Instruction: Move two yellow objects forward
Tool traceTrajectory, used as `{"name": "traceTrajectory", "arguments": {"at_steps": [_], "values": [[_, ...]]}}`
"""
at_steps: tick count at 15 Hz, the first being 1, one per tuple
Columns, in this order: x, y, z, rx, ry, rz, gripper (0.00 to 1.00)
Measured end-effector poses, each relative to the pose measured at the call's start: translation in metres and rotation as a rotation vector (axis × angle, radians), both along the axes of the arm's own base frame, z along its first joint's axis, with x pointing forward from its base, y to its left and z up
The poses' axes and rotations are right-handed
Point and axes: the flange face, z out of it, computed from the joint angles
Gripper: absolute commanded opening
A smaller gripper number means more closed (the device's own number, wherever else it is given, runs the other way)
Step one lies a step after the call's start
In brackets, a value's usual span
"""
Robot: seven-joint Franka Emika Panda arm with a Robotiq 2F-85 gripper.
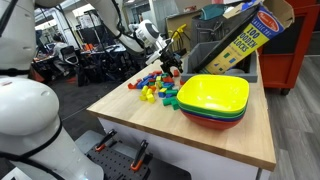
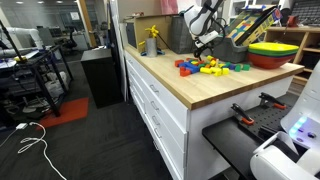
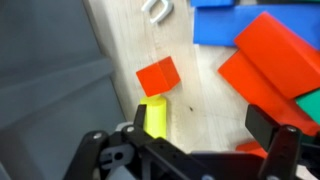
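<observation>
A small yellow block (image 3: 153, 119) lies on the wooden table in the wrist view, just inside the left finger of my gripper (image 3: 200, 120). The gripper is open wide and low over the table, with bare wood between its fingers. In both exterior views the gripper (image 1: 172, 66) (image 2: 205, 50) hangs over the far end of a pile of coloured blocks (image 1: 157, 86) (image 2: 207, 67). Other yellow blocks (image 1: 150, 95) (image 2: 210, 70) lie in that pile. I cannot tell whether the finger touches the yellow block.
A small red cube (image 3: 158, 76), large red blocks (image 3: 268, 62), a blue block (image 3: 215, 22) and a green one (image 3: 311, 104) surround the gripper. Stacked bowls, yellow-green on top (image 1: 213, 97) (image 2: 275, 50), stand beside the pile. A box with a yellow label (image 1: 245, 35) stands behind.
</observation>
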Motion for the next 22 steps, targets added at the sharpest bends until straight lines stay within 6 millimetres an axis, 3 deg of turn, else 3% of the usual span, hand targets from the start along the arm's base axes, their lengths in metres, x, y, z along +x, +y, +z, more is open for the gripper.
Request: {"name": "traceTrajectory", "arguments": {"at_steps": [10,15,22], "values": [[-0.108,0.041,0.045,0.281,0.083,0.068,1.0],[-0.134,0.062,0.049,0.414,0.102,0.25,1.0],[-0.151,0.071,0.026,0.452,0.187,0.389,1.0]]}}
